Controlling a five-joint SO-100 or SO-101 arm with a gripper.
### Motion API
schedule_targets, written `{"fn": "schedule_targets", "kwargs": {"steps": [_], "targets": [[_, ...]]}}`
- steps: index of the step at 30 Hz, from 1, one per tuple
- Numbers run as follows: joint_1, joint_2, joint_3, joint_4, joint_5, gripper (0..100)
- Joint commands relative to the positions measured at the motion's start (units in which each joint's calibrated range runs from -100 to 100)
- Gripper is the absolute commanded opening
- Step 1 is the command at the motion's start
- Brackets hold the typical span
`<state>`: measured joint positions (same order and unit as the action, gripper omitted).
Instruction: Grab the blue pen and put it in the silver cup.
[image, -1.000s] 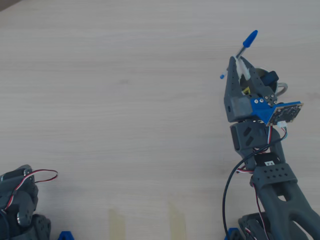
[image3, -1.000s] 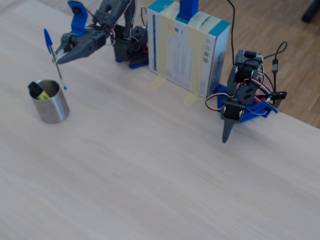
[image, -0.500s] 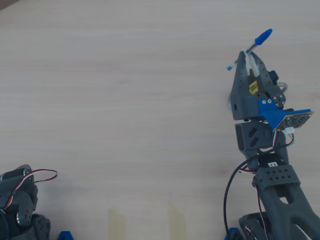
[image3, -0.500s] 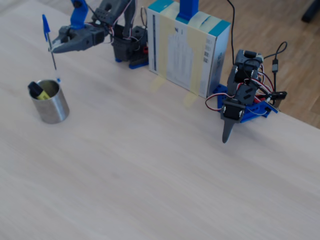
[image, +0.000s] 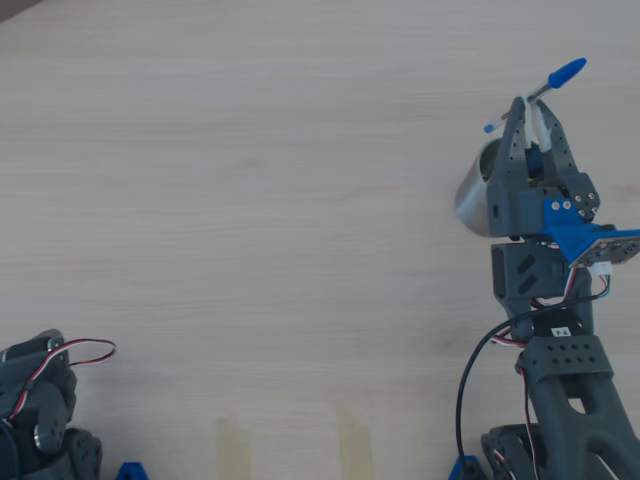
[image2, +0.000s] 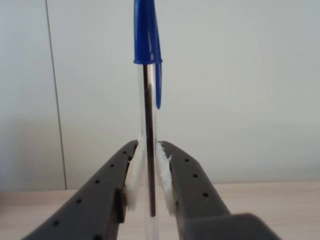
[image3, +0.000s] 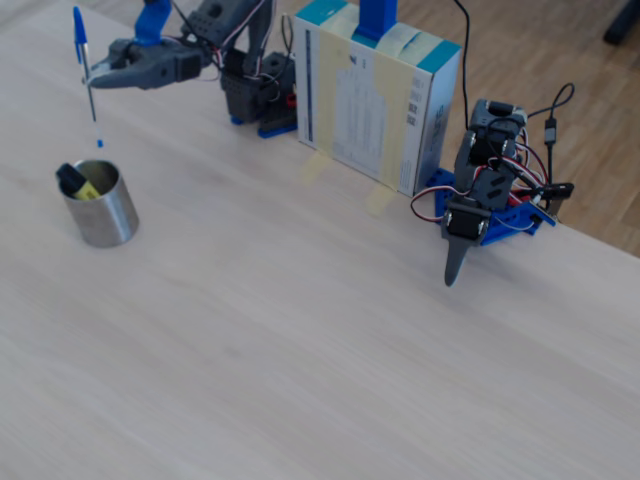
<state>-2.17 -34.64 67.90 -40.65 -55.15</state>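
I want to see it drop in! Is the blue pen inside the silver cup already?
No, in the fixed view the gripper holds the blue pen upright in the air above the silver cup.

no legible text, labels or numbers

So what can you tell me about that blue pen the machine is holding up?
The blue pen is a thin ballpoint with a clear barrel, a dark ink tube inside, a blue cap with clip on top and a small blue plug at the bottom end. It stands nearly upright, cap up, pinched mid-barrel between the white pads of the gripper. In the fixed view it hangs in the air above the silver cup, touching nothing else.
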Motion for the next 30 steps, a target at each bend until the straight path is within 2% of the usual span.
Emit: {"fn": "schedule_targets", "kwargs": {"steps": [1,15,30], "targets": [[1.13,-1.10,-0.82,-0.49,0.28,2],[6.19,-0.94,1.90,-0.41,0.07,2],[6.62,5.46,0.99,-0.41,0.38,2]]}}
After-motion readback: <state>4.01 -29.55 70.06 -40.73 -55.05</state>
